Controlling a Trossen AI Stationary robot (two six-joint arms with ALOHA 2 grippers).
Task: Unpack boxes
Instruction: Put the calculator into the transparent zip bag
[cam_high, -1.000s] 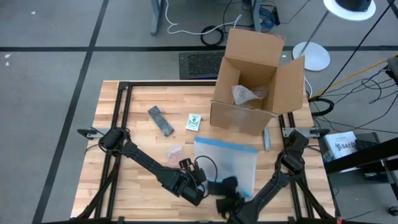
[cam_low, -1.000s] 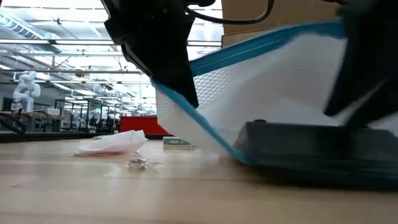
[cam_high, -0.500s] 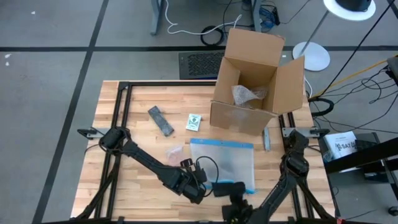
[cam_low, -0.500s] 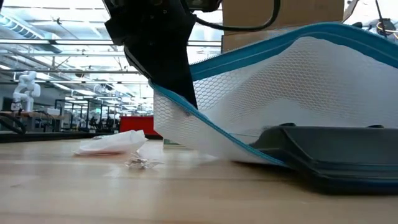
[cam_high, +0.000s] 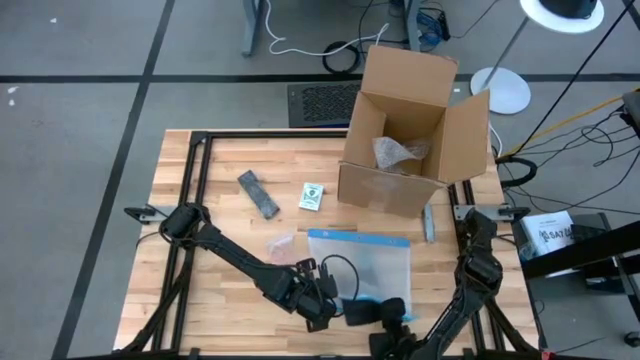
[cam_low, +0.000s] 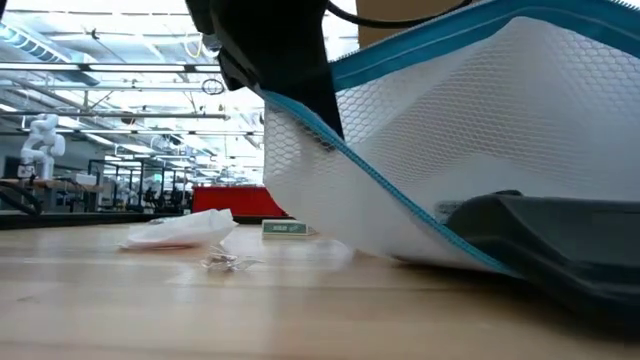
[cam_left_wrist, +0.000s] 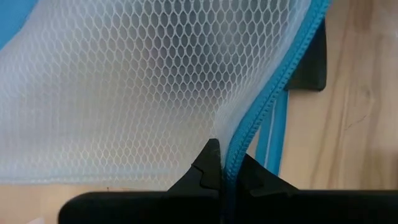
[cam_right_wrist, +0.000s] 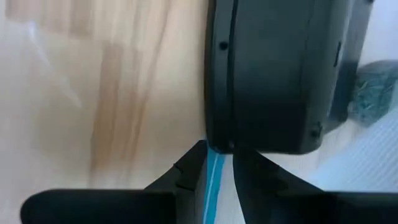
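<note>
Since a second ago the right gripper (cam_high: 392, 312) has drawn toward the table's near edge. We log: left gripper (cam_left_wrist: 224, 163) pinched on the mesh pouch's (cam_high: 365, 262) blue zipper edge; right part open over that edge beside a black unit (cam_right_wrist: 273, 74). Cardboard box (cam_high: 405, 135) well beyond both, open: light, stiff, best gripped by a flap. Contents partly hidden.

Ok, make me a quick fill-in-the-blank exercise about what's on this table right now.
1. The left gripper is shut on the mesh pouch's ____ edge.
2. The cardboard box stands with its flaps ____.
3. The small green-and-white packet lies between the dark bar and the ____.

Missing words: blue; open; box
</note>
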